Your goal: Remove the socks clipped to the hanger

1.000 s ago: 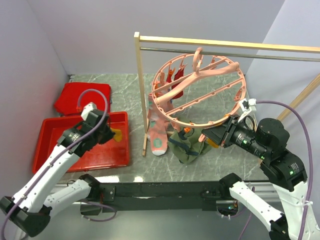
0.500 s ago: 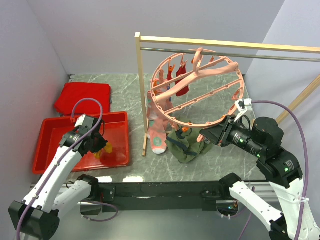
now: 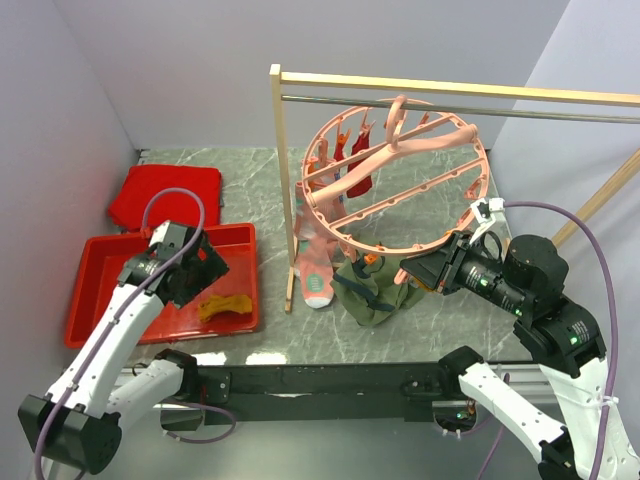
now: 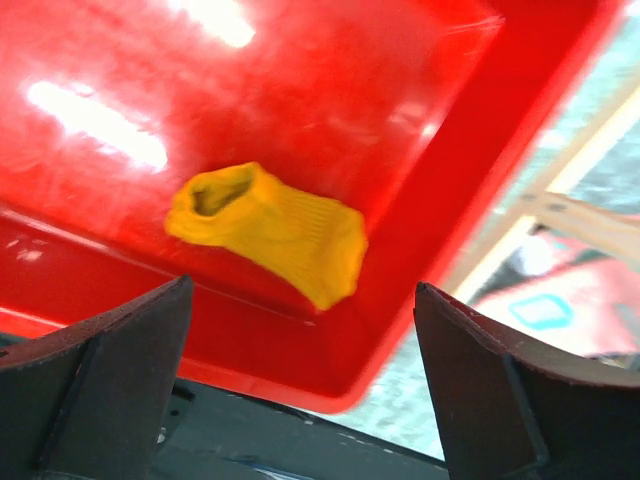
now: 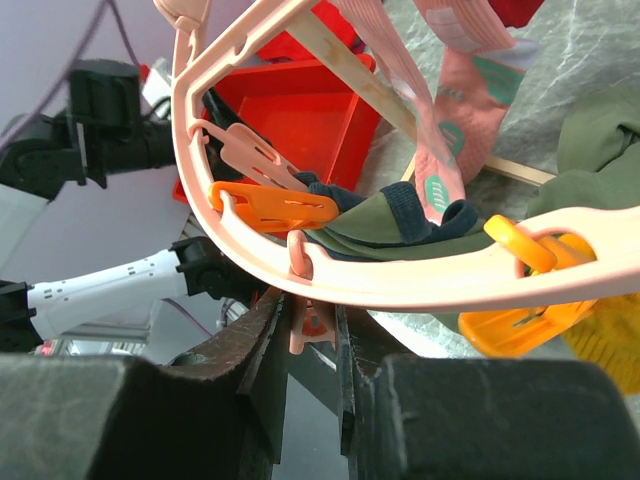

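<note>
**Asha:** Where does everything stand?

**Ben:** One yellow sock (image 4: pixel 275 225) lies in the red tray (image 4: pixel 400 120) at the near-left corner of the bench (image 3: pixel 250 190). The left pincer (image 4: pixel 300 295) hangs over it with its fingers wide apart, holding nothing.

**Asha:** And the rest?

**Ben:** On the hanger (image 5: pixel 400 290), which hooks onto the wooden rack (image 3: pixel 275 180) above the middle of the bench. A pink sock (image 3: pixel 318 270) and an olive sock (image 5: pixel 380 235) dangle on the near side, and red socks (image 3: pixel 362 170) on the far side. The right pincer (image 5: pixel 312 310) is closed on a small pink clip (image 5: pixel 312 328) under the near rim.

**Asha:** How will they handle?

**Ben:** Soft, light and limp, I'd say, so there's no crushing risk. The trouble is the hanger, which looks light and free to swing, so a sideways tug would probably just tilt it.

**Asha:** Where should it grip?

**Ben:** On the cuff, just below its clip. The olive one's dark cuff sits at an orange clip (image 5: pixel 270 205). Pull straight down while the rim is steadied.
</note>
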Controlling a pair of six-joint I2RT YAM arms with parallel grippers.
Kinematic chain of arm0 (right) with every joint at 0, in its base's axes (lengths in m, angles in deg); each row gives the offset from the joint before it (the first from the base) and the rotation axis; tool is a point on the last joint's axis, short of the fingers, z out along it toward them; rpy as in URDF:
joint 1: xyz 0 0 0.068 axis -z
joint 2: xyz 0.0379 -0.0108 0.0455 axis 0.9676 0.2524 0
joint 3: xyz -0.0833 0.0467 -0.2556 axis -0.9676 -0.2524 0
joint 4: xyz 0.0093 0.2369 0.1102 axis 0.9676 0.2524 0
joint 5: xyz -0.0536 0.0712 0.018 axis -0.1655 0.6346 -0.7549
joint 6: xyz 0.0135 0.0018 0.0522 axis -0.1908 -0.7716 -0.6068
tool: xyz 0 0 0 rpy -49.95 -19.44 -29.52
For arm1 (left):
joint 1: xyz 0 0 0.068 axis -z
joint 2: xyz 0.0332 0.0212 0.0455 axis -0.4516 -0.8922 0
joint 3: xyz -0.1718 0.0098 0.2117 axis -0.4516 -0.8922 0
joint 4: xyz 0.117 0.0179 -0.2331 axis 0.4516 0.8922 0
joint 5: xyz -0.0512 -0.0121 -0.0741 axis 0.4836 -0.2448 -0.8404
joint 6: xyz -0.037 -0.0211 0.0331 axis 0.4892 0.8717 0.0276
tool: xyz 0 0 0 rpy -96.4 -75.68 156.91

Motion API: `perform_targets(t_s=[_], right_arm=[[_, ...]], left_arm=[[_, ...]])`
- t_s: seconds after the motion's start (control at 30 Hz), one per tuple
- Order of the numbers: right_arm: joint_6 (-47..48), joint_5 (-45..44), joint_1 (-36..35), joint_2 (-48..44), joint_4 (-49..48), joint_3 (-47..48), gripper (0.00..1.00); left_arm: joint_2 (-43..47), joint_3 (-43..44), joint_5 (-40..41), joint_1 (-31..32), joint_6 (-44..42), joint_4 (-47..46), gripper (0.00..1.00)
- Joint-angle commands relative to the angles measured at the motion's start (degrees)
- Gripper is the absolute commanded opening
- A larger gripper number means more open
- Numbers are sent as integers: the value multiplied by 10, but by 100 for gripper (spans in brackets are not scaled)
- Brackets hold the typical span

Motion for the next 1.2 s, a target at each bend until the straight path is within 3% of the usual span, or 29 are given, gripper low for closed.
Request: perform_targets(t_s=[0.0, 0.17, 0.3, 0.57, 0.8, 0.9, 1.17], right_arm=[[11, 4, -2, 1, 2, 8, 0], [17, 8, -2, 11, 2, 14, 0], [22, 9, -2, 18, -1, 19, 0], [15, 22, -2, 27, -13, 10, 0], [14, 23, -3, 33, -18, 11, 0], [15, 20, -1, 33, -15, 12, 0], [7, 8, -2, 26, -8, 12, 4]], left_arm=[[16, 61, -28, -3, -7, -8, 96], [54, 73, -106, -2, -18, -74, 97], [75, 56, -224, -2, -18, -145, 97], [108, 60, -290, 30, -21, -218, 97], [95, 64, -257, 177, -16, -307, 93], [68, 85, -227, 279, -36, -320, 91], [32, 93, -141, 415, -43, -350, 91]])
